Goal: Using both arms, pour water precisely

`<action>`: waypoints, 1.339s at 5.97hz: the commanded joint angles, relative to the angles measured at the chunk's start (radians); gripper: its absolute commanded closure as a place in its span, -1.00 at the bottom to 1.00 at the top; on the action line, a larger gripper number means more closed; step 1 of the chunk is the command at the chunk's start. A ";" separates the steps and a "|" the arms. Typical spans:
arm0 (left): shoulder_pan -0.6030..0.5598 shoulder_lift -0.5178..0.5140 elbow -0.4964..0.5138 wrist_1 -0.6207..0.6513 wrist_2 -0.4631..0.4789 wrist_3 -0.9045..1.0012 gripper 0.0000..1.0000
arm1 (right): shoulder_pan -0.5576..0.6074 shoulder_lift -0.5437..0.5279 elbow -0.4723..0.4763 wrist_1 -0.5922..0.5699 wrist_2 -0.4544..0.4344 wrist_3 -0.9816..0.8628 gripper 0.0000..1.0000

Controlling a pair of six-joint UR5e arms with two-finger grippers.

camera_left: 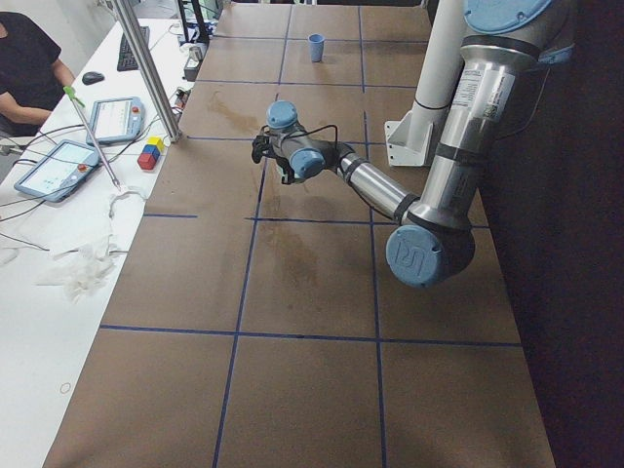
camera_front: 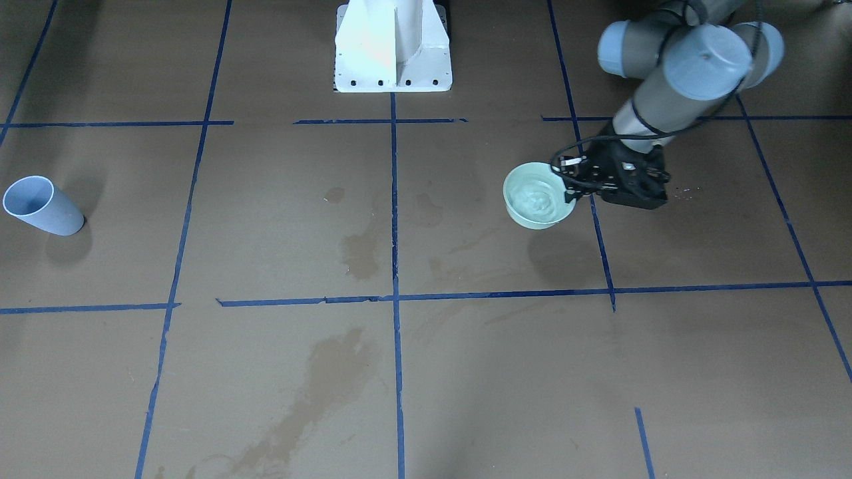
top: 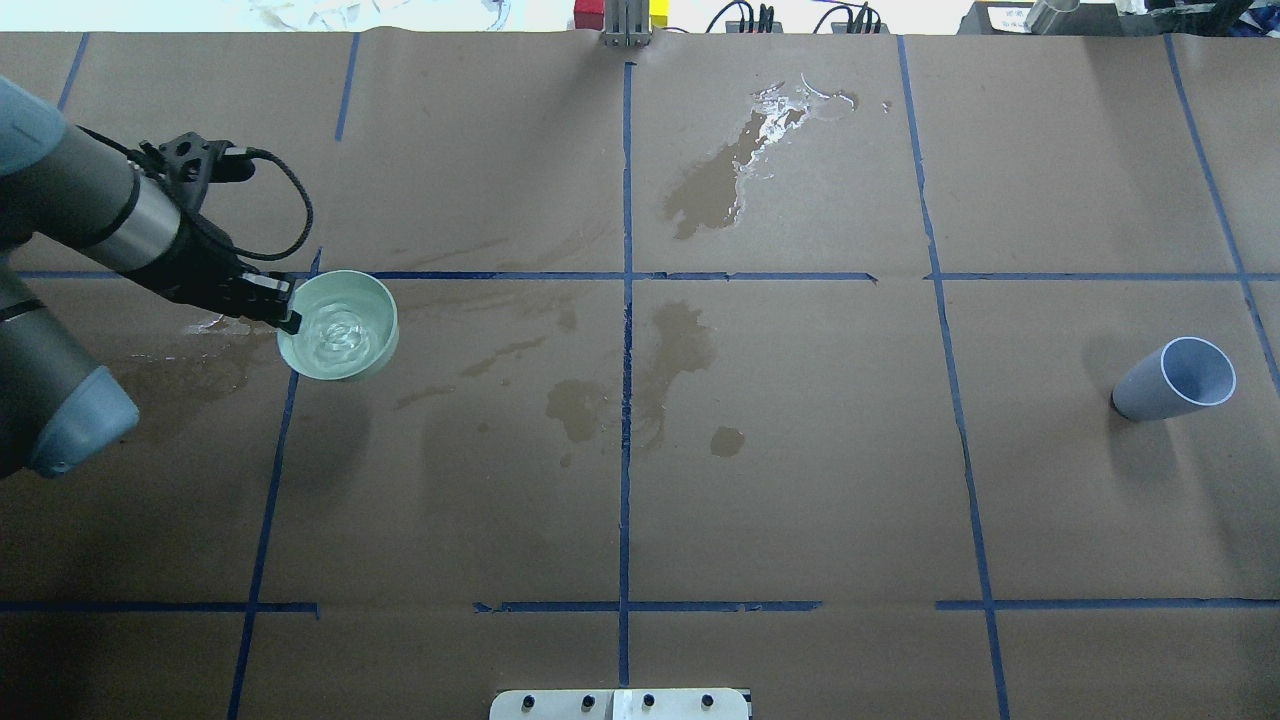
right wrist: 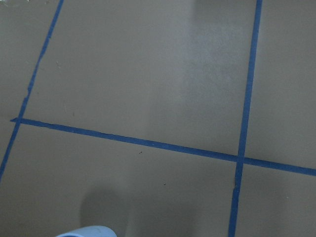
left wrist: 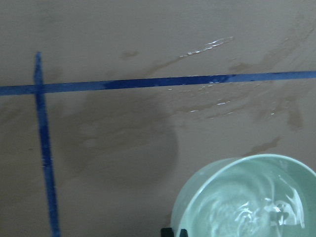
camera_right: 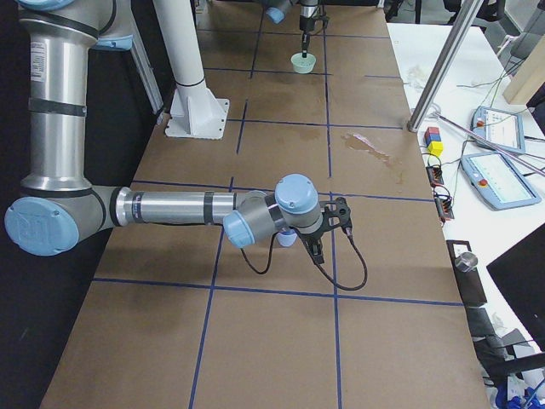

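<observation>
Left gripper (top: 288, 320): mine; closed narrow on the near rim of the pale green bowl (top: 372, 318); a one-sided pinch, nothing under the base.
Bowl: appears held just off the table (top: 800, 500) (its shadow lies apart from it); roughly level.
Water (top: 338, 335): in the bowl; surface rippled and glinting.
Right gripper (camera_right: 317, 249): seen only from the table-end camera; I cannot tell whether it is wide or narrow; it hangs close over the blue-grey cup (top: 1175, 380).
Cup: upright, well apart from my bowl, on the other side of the table.
Surface: dark wet stains (top: 700, 190) on the brown paper.
Risk, slosh: the water is unsettled; a quick swing would send it over the rim.
Risk, pivot: a rim-only hold may let the bowl rotate between my fingers; an early tilt spills.
Risk, target: the cup mouth is narrow beside the bowl's broad lip; a fast pour would likely overshoot.
</observation>
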 commanded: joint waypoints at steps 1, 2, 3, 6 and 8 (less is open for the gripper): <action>-0.074 0.108 0.050 -0.024 -0.034 0.227 1.00 | 0.003 0.025 0.018 -0.221 -0.037 -0.185 -0.98; -0.090 0.114 0.089 -0.026 -0.034 0.275 1.00 | 0.010 0.023 0.052 -0.354 -0.039 -0.305 -0.98; -0.119 0.154 0.127 -0.026 -0.046 0.352 1.00 | 0.019 0.025 0.097 -0.465 -0.039 -0.374 -0.98; -0.221 0.170 0.253 -0.026 -0.120 0.540 1.00 | 0.026 0.023 0.144 -0.498 -0.063 -0.386 -0.99; -0.219 0.170 0.299 -0.027 -0.120 0.541 0.95 | 0.020 0.023 0.187 -0.571 -0.065 -0.386 -0.99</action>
